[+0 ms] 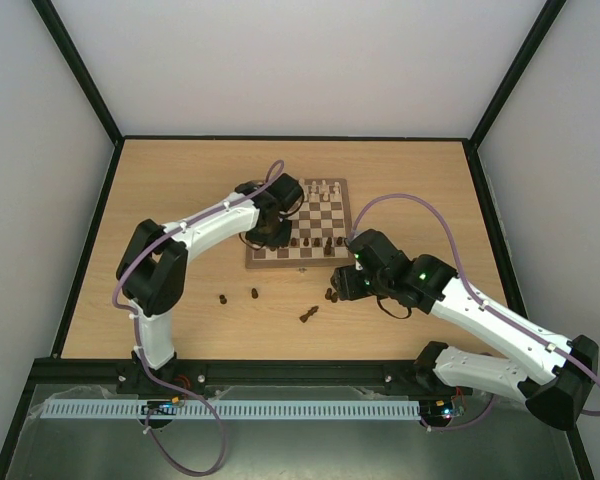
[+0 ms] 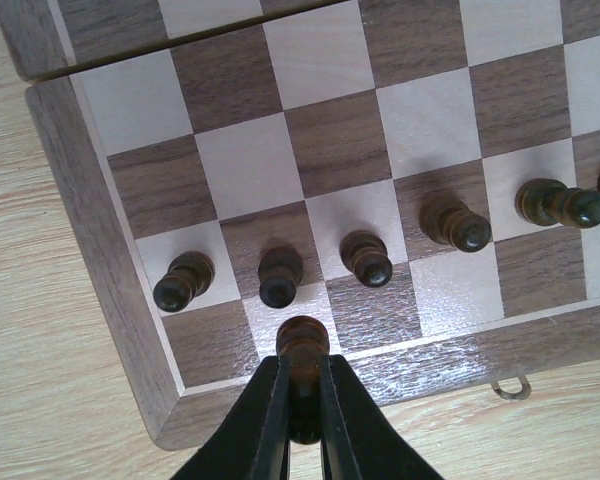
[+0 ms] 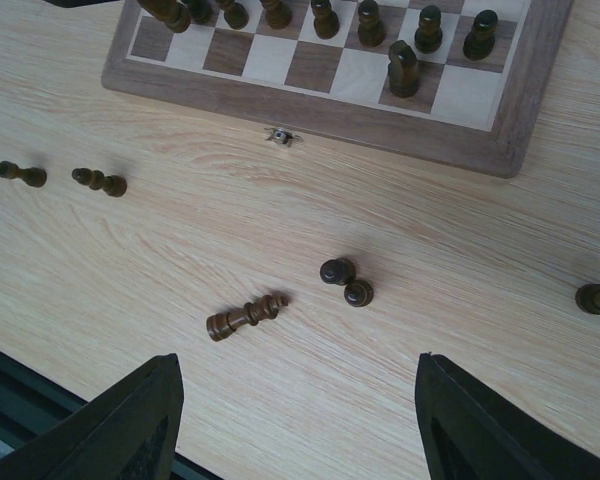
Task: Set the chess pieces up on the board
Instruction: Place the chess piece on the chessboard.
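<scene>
The board lies mid-table, with cream chess pieces along its far edge and dark ones on its near rows. In the left wrist view my left gripper is shut on a dark piece, held over the board's near-left corner, just in front of a row of dark pawns. My right gripper hangs open above the table in front of the board. Beyond its jaws lie a fallen dark king and two upright dark pawns. Nothing is between its fingers.
More dark pieces lie loose on the wood: two to the left and one at the right. A small metal latch sticks out of the board's near edge. Black frame rails border the tabletop.
</scene>
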`<state>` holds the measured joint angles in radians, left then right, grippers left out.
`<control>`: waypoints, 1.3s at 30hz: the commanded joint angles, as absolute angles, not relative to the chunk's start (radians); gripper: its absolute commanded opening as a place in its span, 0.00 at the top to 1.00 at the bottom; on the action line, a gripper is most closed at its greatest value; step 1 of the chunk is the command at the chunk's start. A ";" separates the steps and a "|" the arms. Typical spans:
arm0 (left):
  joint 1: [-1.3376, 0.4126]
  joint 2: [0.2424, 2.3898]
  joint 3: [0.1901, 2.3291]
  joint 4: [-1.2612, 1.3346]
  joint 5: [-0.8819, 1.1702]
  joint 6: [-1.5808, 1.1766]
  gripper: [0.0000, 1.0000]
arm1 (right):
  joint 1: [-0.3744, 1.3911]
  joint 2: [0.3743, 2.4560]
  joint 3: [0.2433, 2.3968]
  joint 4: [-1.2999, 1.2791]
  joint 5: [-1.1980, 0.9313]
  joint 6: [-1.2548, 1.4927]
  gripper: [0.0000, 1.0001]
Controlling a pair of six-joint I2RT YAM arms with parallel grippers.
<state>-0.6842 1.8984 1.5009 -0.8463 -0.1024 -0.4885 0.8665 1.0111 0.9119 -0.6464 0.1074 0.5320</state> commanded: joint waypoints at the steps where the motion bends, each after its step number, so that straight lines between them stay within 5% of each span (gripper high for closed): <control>1: -0.682 1.910 1.498 -0.839 -0.092 -0.457 0.96 | 0.872 0.997 0.923 -0.700 0.135 0.540 0.35; 18: -0.682 1.903 1.416 -0.798 -0.080 -0.468 0.95 | 0.871 1.012 0.916 -0.693 0.127 0.532 0.35; 26: -0.682 1.898 1.418 -0.802 -0.084 -0.471 0.75 | 0.871 1.012 0.915 -0.692 0.124 0.531 0.34; 39: -0.694 1.776 1.468 -0.866 -0.089 -0.491 0.68 | 0.871 1.023 0.911 -0.689 0.129 0.535 0.32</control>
